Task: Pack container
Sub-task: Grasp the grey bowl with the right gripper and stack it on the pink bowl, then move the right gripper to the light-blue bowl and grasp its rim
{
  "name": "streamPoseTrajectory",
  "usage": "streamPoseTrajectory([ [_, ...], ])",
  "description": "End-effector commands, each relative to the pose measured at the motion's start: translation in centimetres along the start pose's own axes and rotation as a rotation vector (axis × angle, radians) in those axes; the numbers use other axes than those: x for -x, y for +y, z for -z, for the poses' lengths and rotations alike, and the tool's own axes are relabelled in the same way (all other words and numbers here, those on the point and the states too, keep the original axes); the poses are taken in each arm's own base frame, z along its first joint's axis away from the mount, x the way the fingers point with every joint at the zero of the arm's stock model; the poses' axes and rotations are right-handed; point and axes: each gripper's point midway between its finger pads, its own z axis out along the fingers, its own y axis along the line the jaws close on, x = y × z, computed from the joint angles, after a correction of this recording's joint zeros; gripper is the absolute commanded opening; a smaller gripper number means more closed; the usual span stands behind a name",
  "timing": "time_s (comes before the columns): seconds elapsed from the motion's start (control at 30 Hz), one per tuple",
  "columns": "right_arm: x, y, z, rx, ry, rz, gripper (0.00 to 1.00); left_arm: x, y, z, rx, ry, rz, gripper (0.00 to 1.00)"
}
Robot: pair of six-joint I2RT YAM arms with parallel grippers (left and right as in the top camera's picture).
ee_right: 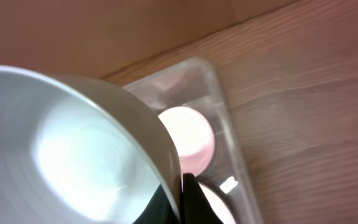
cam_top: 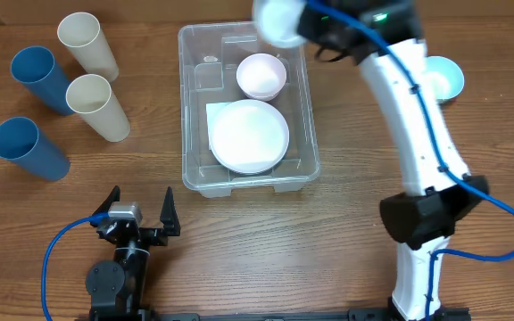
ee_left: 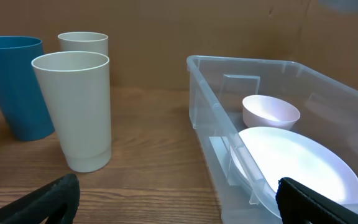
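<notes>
The clear plastic container [cam_top: 190,107] stands at the table's middle back, holding a white plate [cam_top: 249,135] and a pink bowl [cam_top: 260,76]. It also shows in the left wrist view [ee_left: 204,81] and the right wrist view [ee_right: 229,134]. My right gripper [cam_top: 294,27] is shut on the rim of a white bowl [cam_top: 277,20], held above the container's far right corner. In the right wrist view the white bowl [ee_right: 61,149] fills the left side, pinched by the jaws [ee_right: 182,193]. My left gripper [cam_top: 141,207] is open and empty near the front edge.
Two cream cups [cam_top: 87,43] [cam_top: 96,105] and two blue cups [cam_top: 41,78] [cam_top: 27,147] stand at the back left. A light blue bowl [cam_top: 443,78] sits at the back right, behind the right arm.
</notes>
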Motion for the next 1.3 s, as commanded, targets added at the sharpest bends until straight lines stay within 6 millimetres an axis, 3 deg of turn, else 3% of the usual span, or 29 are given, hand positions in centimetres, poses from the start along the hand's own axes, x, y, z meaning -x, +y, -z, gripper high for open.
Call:
streamPoseTrajectory([
  [0.0, -1.5, 0.7, -2.5, -0.047, -0.025, 0.033, 0.04, 0.0, 0.0, 0.0, -0.003, -0.003, -0.022, 1.0],
  [0.33, -5.9, -1.4, -11.1, -0.134, 0.062, 0.042, 0.07, 0.0, 0.0, 0.0, -0.003, -0.003, -0.022, 1.0],
  [0.4, -6.6, -1.6, -12.2, -0.135, 0.084, 0.068, 0.17, 0.0, 0.0, 0.0, -0.003, -0.003, -0.022, 1.0],
  [0.47, -7.4, -2.0, -13.4, -0.148, 0.106, 0.075, 0.48, 0.0, 0.0, 0.0, -0.003, -0.003, -0.022, 1.0],
  [0.5, -7.7, -2.1, -13.7, -0.149, 0.114, 0.088, 0.55, 0.0, 0.0, 0.0, -0.003, -0.003, -0.022, 1.0],
  [0.53, -7.9, -2.0, -14.0, -0.145, 0.122, 0.102, 0.6, 0.0, 0.0, 0.0, -0.003, -0.003, -0.022, 1.0],
  [0.67, -8.0, -1.9, -13.9, -0.133, 0.134, 0.174, 0.64, 0.0, 0.0, 0.0, -0.003, -0.003, -0.022, 1.0],
  [0.8, -7.8, -0.1, -11.9, -0.094, 0.153, 0.238, 0.64, 0.0, 0.0, 0.0, -0.003, -0.003, -0.022, 1.0],
  [0.97, -4.0, 2.8, -4.9, -0.014, 0.081, 0.221, 0.72, 0.0, 0.0, 0.0, -0.003, -0.003, -0.022, 1.0],
  [1.03, -1.5, 2.3, -1.7, -0.003, 0.033, 0.164, 0.74, 0.0, 0.0, 0.0, -0.003, -0.003, -0.022, 1.0],
  [1.1, 1.6, -0.1, 1.1, -0.018, -0.017, 0.064, 0.75, 0.0, 0.0, 0.0, -0.003, -0.003, -0.022, 1.0],
  [1.17, 3.7, -3.6, 2.3, -0.064, -0.039, -0.045, 0.75, 0.0, 0.0, 0.0, -0.003, -0.003, -0.022, 1.0],
  [1.2, 4.5, -5.8, 2.5, -0.1, -0.038, -0.111, 0.75, 0.0, 0.0, 0.0, -0.003, -0.003, -0.022, 1.0],
  [1.27, 5.9, -12.7, 2.6, -0.214, -0.018, -0.288, 0.75, 0.0, 0.0, 0.0, -0.003, -0.003, -0.022, 1.0],
])
